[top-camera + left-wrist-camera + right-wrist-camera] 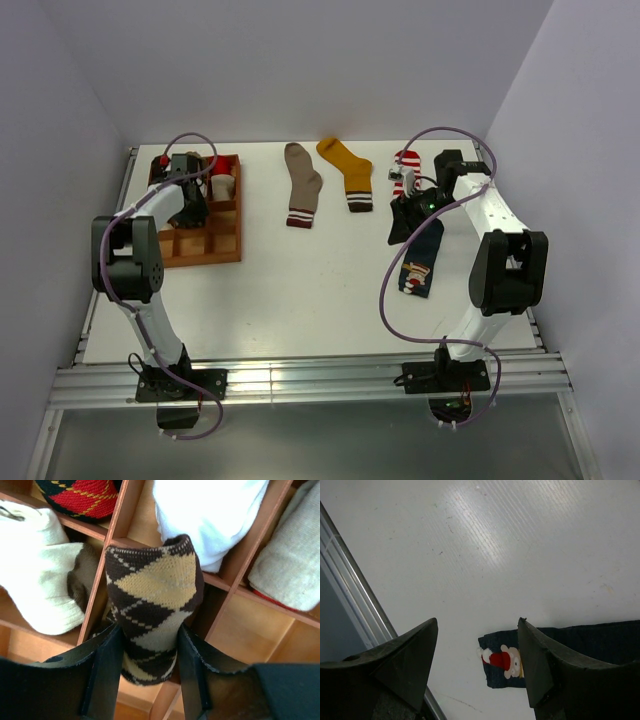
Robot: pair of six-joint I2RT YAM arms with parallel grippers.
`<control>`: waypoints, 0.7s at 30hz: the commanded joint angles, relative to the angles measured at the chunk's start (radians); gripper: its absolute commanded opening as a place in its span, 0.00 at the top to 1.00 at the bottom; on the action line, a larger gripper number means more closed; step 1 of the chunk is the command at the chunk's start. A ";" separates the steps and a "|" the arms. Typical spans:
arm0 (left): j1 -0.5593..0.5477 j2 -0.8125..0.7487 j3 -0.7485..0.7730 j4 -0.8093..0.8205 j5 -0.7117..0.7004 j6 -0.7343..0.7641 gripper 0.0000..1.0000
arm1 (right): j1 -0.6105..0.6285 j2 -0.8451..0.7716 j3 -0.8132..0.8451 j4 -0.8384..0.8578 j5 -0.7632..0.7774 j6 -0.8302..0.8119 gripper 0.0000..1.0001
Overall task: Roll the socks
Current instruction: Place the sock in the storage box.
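In the left wrist view a rolled brown argyle sock (152, 595) stands in a compartment of the wooden tray (260, 545). My left gripper (150, 675) is opening around its lower half, with a finger on each side. A cream-and-brown sock (45, 585) lies in the compartment to its left. My right gripper (477, 622) hangs open above the cuff of the navy sock (492, 677) with the cartoon figure, touching nothing. From above, the navy sock (420, 262) lies flat under the right gripper (405, 205). The taupe sock (302, 185), mustard sock (347, 172) and red-white striped sock (407, 160) also lie flat.
The tray (225, 250) sits at the back left and holds other rolled socks: a red argyle one (82, 497), a white one (210, 515) and a cream one (290, 565). A metal rail (350, 580) runs along the table edge beside the right gripper.
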 commanded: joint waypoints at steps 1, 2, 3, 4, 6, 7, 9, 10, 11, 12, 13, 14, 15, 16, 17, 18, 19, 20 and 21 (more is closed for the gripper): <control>-0.012 -0.077 0.058 -0.052 0.015 0.023 0.51 | 0.006 -0.038 0.027 0.022 0.011 0.011 0.28; -0.012 -0.080 0.064 -0.058 0.014 0.023 0.50 | 0.006 -0.038 0.029 0.025 0.012 0.014 0.28; -0.012 -0.083 0.077 -0.063 0.011 0.025 0.50 | 0.006 -0.038 0.029 0.030 0.015 0.015 0.28; -0.012 -0.089 0.083 -0.074 0.006 0.028 0.49 | 0.006 -0.037 0.029 0.031 0.022 0.020 0.28; -0.012 -0.094 0.097 -0.083 0.000 0.034 0.49 | 0.006 -0.035 0.032 0.031 0.023 0.023 0.28; -0.012 -0.096 0.100 -0.089 -0.002 0.036 0.48 | 0.006 -0.034 0.030 0.031 0.023 0.024 0.28; -0.012 -0.103 0.104 -0.094 -0.011 0.037 0.48 | 0.032 -0.032 0.026 0.039 0.028 0.026 0.28; -0.012 -0.108 0.104 -0.094 -0.012 0.039 0.48 | 0.032 -0.035 0.023 0.045 0.031 0.032 0.28; -0.012 -0.111 0.106 -0.098 -0.019 0.037 0.48 | 0.032 -0.040 0.013 0.053 0.043 0.035 0.28; -0.012 -0.125 0.107 -0.098 -0.022 0.036 0.48 | 0.032 -0.046 0.007 0.071 0.051 0.041 0.28; -0.012 -0.132 0.107 -0.098 -0.022 0.034 0.48 | 0.032 -0.050 0.000 0.083 0.064 0.058 0.28; -0.012 -0.143 0.113 -0.101 -0.025 0.032 0.48 | 0.032 -0.066 -0.019 0.099 0.092 0.067 0.28; -0.014 -0.164 0.117 -0.103 -0.031 0.031 0.48 | 0.032 -0.073 -0.029 0.128 0.106 0.075 0.28; -0.017 -0.177 0.121 -0.103 -0.032 0.032 0.48 | 0.032 -0.083 -0.042 0.145 0.120 0.093 0.28; -0.020 -0.191 0.124 -0.103 -0.035 0.034 0.48 | 0.028 -0.095 -0.057 0.165 0.138 0.109 0.28; -0.023 -0.212 0.136 -0.112 -0.035 0.034 0.48 | 0.026 -0.115 -0.088 0.206 0.184 0.122 0.28; -0.031 -0.221 0.143 -0.118 -0.031 0.036 0.49 | 0.023 -0.123 -0.105 0.223 0.206 0.145 0.28; -0.035 -0.230 0.152 -0.121 -0.028 0.034 0.49 | 0.019 -0.130 -0.134 0.256 0.229 0.155 0.28; -0.047 -0.255 0.152 -0.118 -0.011 0.034 0.49 | 0.019 -0.147 -0.149 0.269 0.262 0.168 0.28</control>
